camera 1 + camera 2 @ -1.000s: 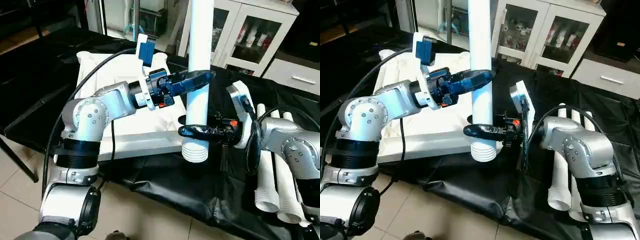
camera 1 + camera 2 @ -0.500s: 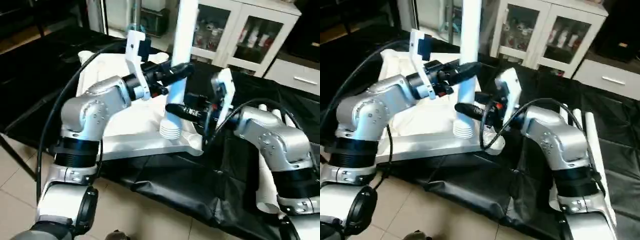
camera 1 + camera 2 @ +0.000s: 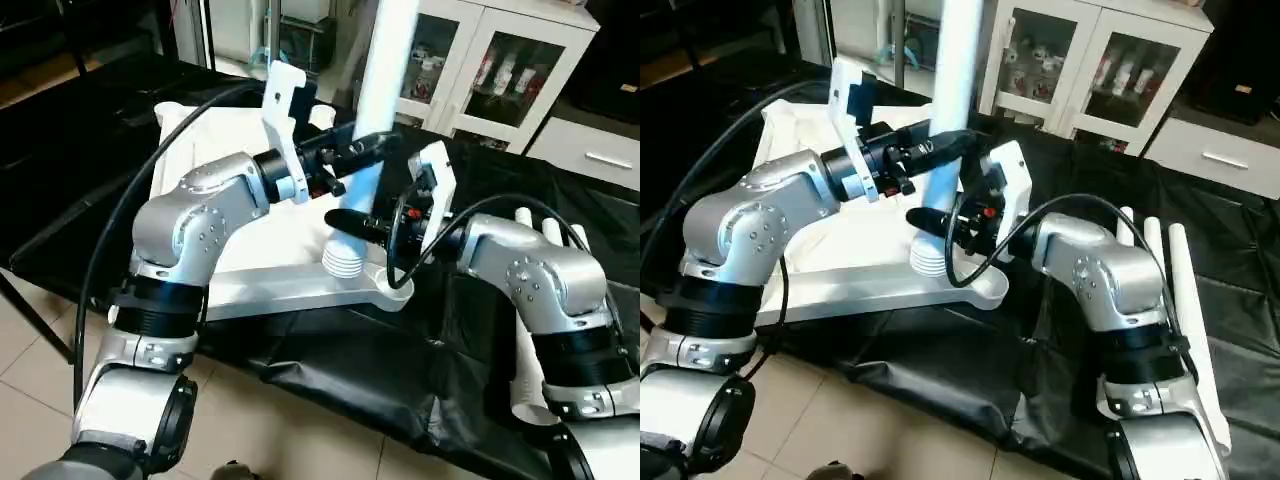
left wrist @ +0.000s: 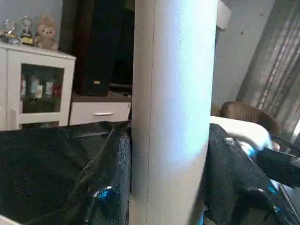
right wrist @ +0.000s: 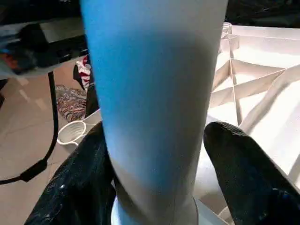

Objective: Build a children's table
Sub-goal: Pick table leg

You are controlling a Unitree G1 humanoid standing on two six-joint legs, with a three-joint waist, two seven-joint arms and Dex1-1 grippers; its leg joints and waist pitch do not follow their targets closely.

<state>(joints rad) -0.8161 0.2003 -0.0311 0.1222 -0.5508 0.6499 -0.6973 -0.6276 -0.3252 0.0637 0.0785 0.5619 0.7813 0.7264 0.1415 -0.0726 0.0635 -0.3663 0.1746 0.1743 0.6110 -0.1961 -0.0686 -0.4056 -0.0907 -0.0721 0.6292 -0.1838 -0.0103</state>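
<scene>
grippers, left [image 3: 372, 148] and right [image 3: 352, 222], flank upright leg [image 3: 385, 70] over tabletop [image 3: 230, 150].

My left gripper [image 3: 352, 152] and right gripper [image 3: 352, 222] both straddle the upright leg [image 3: 385, 70], which blocks the gap between their fingers. Just below the right one, the tabletop [image 3: 300, 285] shuts off any way down. Beyond its wrist, spare legs [image 3: 1185, 300] lie on the black cloth [image 3: 330, 385]; toward me that cloth is bare.
</scene>
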